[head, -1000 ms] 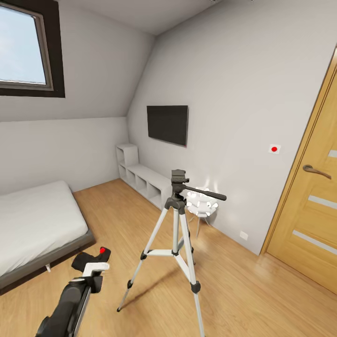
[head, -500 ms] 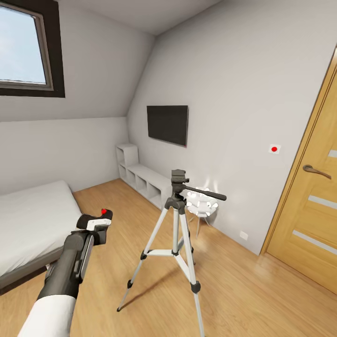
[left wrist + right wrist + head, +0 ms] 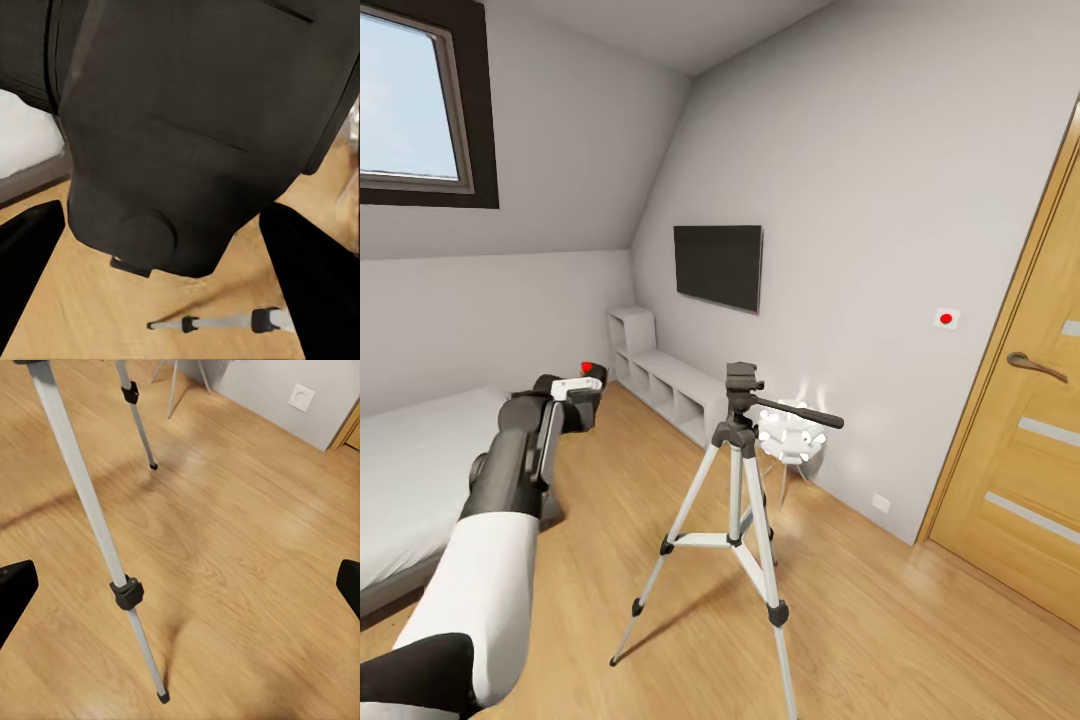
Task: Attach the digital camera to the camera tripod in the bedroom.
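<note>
Grey bedding covers the low bed (image 3: pixel 420 470) at the left edge of the head view, under a dark-framed skylight (image 3: pixel 420 100) in the upper left of the frame. Over the bed's near corner the left arm reaches up and away from the camera, and the left gripper (image 3: pixel 582 385) at its end is closed around the digital camera (image 3: pixel 582 395), a small black body with its round red button (image 3: pixel 587 367) on top. In the left wrist view the digital camera (image 3: pixel 195 127) bulks dark between the two finger tips at the lower corners, its long axis across the gap between them; which way its lens faces cannot be told.

On the light wood floor (image 3: pixel 880 620) at centre frame stands the camera tripod (image 3: pixel 735 500), upright, its long axis vertical, with three silver-grey legs splayed out. Its black pan head (image 3: pixel 742 385) is bare, and the long handle (image 3: pixel 800 412) points toward the right of the frame, slightly downward. The camera sits to the left of the head, at about the same height in the frame, well apart from it.

A dark wall TV (image 3: pixel 718 265) hangs above a low white shelf (image 3: pixel 665 385). A wooden door (image 3: pixel 1030 450) fills the right edge.

The right wrist view looks down on two tripod legs (image 3: pixel 94 517); the right gripper (image 3: pixel 180 585) stands wide, its finger tips at the frame's far edges.
</note>
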Motion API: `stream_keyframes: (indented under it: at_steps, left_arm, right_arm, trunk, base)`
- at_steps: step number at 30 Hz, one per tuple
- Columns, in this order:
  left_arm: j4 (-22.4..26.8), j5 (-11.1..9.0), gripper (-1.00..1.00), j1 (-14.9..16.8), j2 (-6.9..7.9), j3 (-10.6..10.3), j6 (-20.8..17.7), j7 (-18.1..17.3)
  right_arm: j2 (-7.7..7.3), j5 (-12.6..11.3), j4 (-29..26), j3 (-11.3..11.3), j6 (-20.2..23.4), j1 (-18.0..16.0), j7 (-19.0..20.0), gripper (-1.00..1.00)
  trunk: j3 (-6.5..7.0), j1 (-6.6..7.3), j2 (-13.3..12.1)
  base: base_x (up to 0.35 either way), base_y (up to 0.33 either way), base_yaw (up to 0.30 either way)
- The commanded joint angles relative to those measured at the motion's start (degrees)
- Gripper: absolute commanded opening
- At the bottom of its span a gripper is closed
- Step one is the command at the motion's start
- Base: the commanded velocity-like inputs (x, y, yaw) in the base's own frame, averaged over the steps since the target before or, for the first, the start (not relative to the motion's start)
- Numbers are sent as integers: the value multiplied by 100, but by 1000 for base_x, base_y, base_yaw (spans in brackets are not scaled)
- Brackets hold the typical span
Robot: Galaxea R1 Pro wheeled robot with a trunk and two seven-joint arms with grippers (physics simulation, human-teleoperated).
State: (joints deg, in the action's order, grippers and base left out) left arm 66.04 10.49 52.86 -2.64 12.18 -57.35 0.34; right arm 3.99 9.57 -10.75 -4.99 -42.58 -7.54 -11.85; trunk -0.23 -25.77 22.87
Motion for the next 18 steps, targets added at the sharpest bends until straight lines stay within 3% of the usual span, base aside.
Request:
stream_keyframes:
  at_steps: [1,6,12,15,18]
  left_arm:
    - [-52,-13,-100,208,-6,12,-27,-51]
    - [-492,-188,-100,1119,-43,10,-41,-186]
    - [-1774,-276,-100,2506,-303,4,-34,-219]
    - [-2438,-284,-100,3303,-352,3,-26,-225]
    - [-3309,-291,-100,4509,-371,3,-23,-227]
  right_arm:
    - [1,59,0,-46,-14,-2,-18,100]
    - [-3,60,-13,-46,-14,-2,-14,100]
    - [-3,63,-15,-44,-14,-2,-10,100]
    - [-7,63,-15,-46,-14,-2,-10,100]
    - [-11,63,-17,-46,-14,-2,-10,100]
  trunk:
    - [-4,-2,5]
    - [-4,-2,5]
    - [-4,-2,5]
    - [-4,-2,5]
    - [-4,-2,5]
  base:
    - [0,0,0]
    - [0,0,0]
    - [0,0,0]
    - [0,0,0]
    - [0,0,0]
